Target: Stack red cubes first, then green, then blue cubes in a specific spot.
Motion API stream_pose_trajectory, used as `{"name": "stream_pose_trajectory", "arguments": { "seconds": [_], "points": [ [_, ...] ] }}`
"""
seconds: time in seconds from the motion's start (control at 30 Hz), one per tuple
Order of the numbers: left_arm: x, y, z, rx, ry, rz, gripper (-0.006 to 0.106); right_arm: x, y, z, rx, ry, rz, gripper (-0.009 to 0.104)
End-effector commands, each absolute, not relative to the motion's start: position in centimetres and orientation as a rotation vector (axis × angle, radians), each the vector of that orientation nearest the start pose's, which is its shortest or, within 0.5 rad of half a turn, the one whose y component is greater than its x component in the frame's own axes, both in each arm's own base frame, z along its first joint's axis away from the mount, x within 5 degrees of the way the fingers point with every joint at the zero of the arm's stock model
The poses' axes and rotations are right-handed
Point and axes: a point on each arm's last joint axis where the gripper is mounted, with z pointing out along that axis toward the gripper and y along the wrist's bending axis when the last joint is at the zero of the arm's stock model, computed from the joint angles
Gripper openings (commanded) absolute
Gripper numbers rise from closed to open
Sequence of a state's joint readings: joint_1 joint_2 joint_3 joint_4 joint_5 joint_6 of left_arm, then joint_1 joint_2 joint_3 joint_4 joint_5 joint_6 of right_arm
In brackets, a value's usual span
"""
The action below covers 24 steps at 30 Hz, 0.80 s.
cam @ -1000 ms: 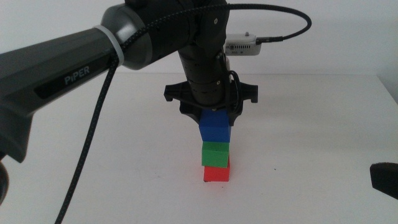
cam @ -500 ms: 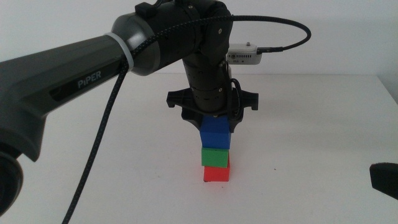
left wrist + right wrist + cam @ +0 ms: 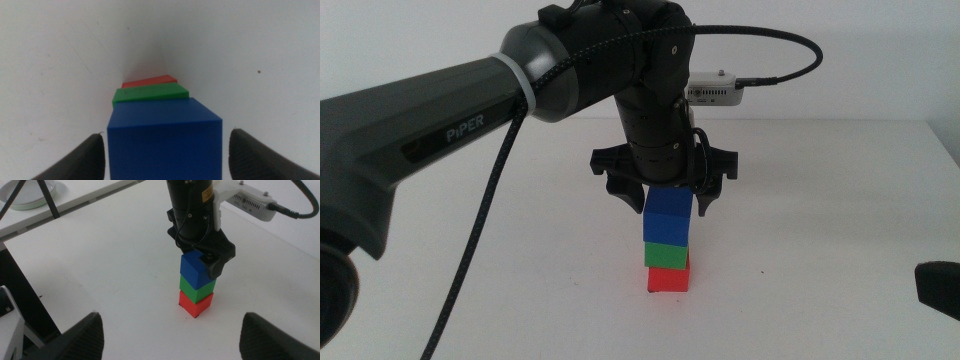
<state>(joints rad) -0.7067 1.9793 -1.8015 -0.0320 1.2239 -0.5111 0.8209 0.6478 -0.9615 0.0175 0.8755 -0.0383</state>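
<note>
Middle view: one stack of three cubes near the centre of the white table (image 3: 840, 210). Bottom, one red cube (image 3: 667, 279), matte, bright; middle, one green cube (image 3: 667, 253), matte, same size; top, one blue cube (image 3: 668, 217), matte, dark, set slightly off square to the two below. Left gripper (image 3: 666, 203) straddling the upper part of the blue cube, jaws spread, one at each side, clear of its faces. Right gripper (image 3: 937, 288) seen only as a dark shape at the lower right edge, well apart from the stack. One white camera (image 3: 712, 85) with cable on the left arm's wrist

Left wrist view: blue cube (image 3: 165, 145) between two spread jaws, gap visible on both sides; green and red edges showing beyond it. One tiny black speck (image 3: 258, 72) on the table

Right wrist view: same three-cube stack, one of each colour; right gripper's own jaws wide apart, holding nothing, far from the cubes
</note>
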Motion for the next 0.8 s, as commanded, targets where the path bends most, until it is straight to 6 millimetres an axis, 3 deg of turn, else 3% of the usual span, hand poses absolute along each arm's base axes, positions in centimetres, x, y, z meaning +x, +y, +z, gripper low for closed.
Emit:
{"name": "stream_pose_trajectory", "arguments": {
  "seconds": [0.0,0.13,0.27,0.43,0.53,0.67,0.77],
  "points": [
    [31.9,-27.7,28.0,0.310,2.913,-0.262,0.081,6.8,7.4,40.1,-0.860,1.886,0.499,0.084],
    [31.4,-27.4,30.5,0.375,2.849,-0.328,0.082,6.8,7.4,40.1,-0.860,1.886,0.499,0.084],
    [29.8,-25.6,35.0,0.430,2.720,-0.344,0.082,6.8,7.4,40.1,-0.860,1.886,0.499,0.084],
    [26.0,-20.4,40.0,0.484,2.561,-0.269,0.082,6.8,7.4,40.1,-0.860,1.886,0.499,0.084],
    [22.8,-16.3,41.5,0.446,2.508,-0.214,0.082,6.8,7.4,40.1,-0.860,1.886,0.499,0.084],
    [19.6,-11.4,42.1,0.382,2.440,-0.085,0.086,6.8,7.4,40.1,-0.860,1.886,0.499,0.084],
    [17.9,-8.6,41.3,0.313,2.441,-0.034,0.092,6.8,7.4,40.1,-0.860,1.886,0.499,0.084]
  ]
}}
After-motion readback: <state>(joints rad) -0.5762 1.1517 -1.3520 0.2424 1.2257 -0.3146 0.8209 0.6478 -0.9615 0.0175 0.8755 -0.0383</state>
